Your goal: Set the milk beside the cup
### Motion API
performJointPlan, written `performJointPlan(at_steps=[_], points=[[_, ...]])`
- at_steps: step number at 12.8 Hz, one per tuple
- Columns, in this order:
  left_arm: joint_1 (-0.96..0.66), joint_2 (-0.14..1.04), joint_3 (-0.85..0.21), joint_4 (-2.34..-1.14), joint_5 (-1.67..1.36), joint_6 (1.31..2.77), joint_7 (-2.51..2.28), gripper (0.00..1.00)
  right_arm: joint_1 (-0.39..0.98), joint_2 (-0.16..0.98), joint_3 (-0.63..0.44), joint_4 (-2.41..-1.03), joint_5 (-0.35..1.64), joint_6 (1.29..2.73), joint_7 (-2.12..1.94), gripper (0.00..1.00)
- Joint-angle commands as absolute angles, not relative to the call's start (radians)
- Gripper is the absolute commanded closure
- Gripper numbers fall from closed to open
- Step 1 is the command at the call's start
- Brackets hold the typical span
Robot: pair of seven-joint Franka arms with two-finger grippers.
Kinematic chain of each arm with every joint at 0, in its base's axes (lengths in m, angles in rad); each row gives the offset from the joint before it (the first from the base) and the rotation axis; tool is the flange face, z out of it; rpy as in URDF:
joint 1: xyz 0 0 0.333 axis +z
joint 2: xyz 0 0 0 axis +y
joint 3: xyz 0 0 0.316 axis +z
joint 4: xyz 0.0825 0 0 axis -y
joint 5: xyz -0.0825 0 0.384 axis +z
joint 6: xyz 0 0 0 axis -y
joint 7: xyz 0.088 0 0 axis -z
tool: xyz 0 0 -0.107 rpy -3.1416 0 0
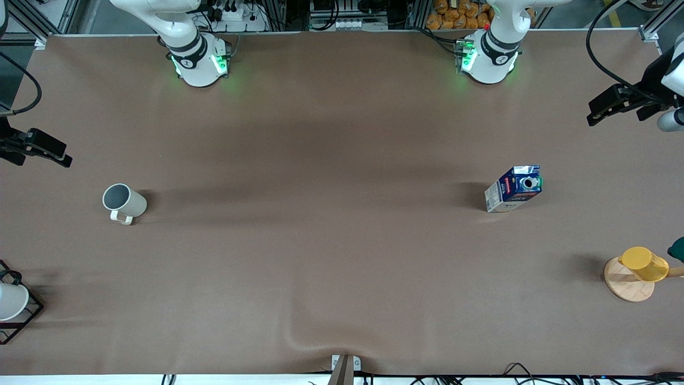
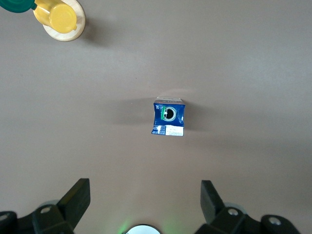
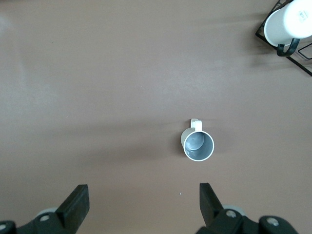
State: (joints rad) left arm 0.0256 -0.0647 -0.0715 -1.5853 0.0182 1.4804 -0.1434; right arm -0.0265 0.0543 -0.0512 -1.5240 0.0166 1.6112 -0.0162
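The milk (image 1: pixel 514 188), a dark blue carton with a white lower part and a green-rimmed cap, stands on the brown table toward the left arm's end. It also shows in the left wrist view (image 2: pixel 168 118). The cup (image 1: pixel 124 202), a cream-white mug with a grey inside and a loop handle, stands toward the right arm's end and shows in the right wrist view (image 3: pixel 197 145). My left gripper (image 2: pixel 145 195) is open and empty, high over the table's left-arm end (image 1: pixel 601 112). My right gripper (image 3: pixel 144 197) is open and empty, high over the right-arm end (image 1: pixel 56 155).
A yellow cup (image 1: pixel 644 263) on a round wooden base (image 1: pixel 625 286) stands nearer to the front camera than the milk, with a dark green object (image 1: pixel 677 248) beside it. A white cup in a black wire frame (image 1: pixel 10 302) stands nearer than the mug.
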Motion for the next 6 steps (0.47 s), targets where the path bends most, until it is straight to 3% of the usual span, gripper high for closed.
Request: performJointPlan(at_steps=[1,6], points=[[0.028,-0.025,-0.069,-1.601,0.011,1.52,-0.126,0.0,-0.017,0.054,-0.057,-1.522,0.017,1.614,-0.002,0.0],[0.023,-0.011,-0.092,-1.77,0.009,1.716,-0.149,0.0,-0.018,0.045,-0.057,-1.65,0.006,1.756,-0.014,0.0]])
